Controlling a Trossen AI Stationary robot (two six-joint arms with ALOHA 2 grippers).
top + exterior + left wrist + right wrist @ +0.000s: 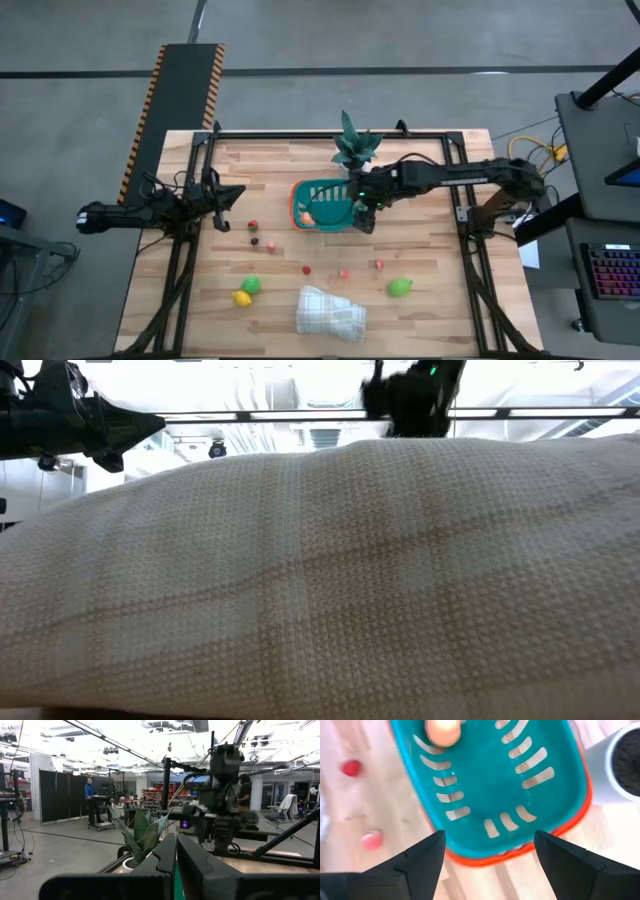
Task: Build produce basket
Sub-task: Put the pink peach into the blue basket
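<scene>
The right claw [362, 212] is held spread over the teal basket [322, 228] at the bench centre; one orange piece [306, 217] lies inside. The remaining produce, scattered toward 6 o'clock, seems light and hard, best pinched across the middle. The left claw [232, 194] waits pressed together at 9 o'clock.

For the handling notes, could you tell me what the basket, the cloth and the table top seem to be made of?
The basket looks like smooth, slightly glossy teal moulded plastic with cut slots and an orange rim. The cloth seems to be woven cotton or similar: the low view shows a matte waffle weave with faint checks. The table top looks like pale wood planks with visible grain, probably sealed.
</scene>
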